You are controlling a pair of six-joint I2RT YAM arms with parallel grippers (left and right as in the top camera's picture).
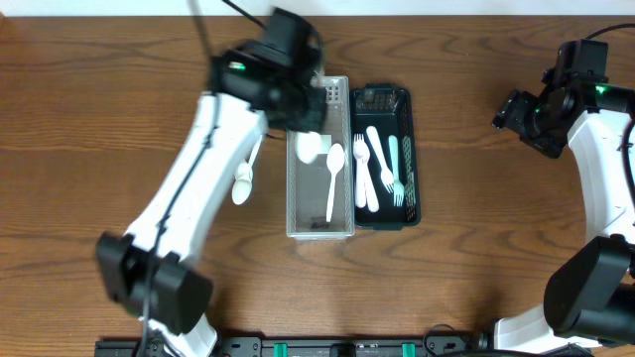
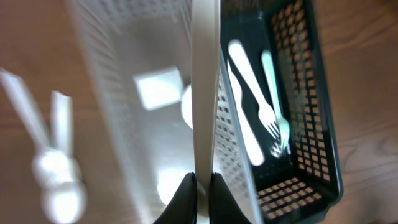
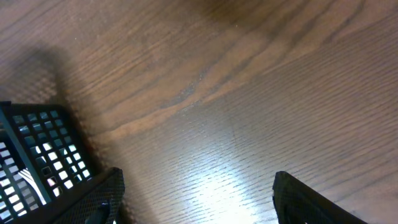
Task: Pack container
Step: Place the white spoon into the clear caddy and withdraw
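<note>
Setting: robot lab bench, not a home kitchen.
You have a wood-grain surface (image 1: pixel 476 218) with a white left arm (image 1: pixel 189 188) and right arm (image 1: pixel 605 169) rising from a black rail (image 1: pixel 327 348) at its edge, a black cable (image 1: pixel 203 30) overhead, and a clear mesh bin (image 1: pixel 291 188) and dark mesh bin (image 1: pixel 414 188) of plastic cutlery (image 1: pixel 381 159) as props.

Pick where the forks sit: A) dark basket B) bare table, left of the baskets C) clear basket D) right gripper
A: the forks lie inside the dark basket, next to the clear basket, which holds a spoon.
</note>
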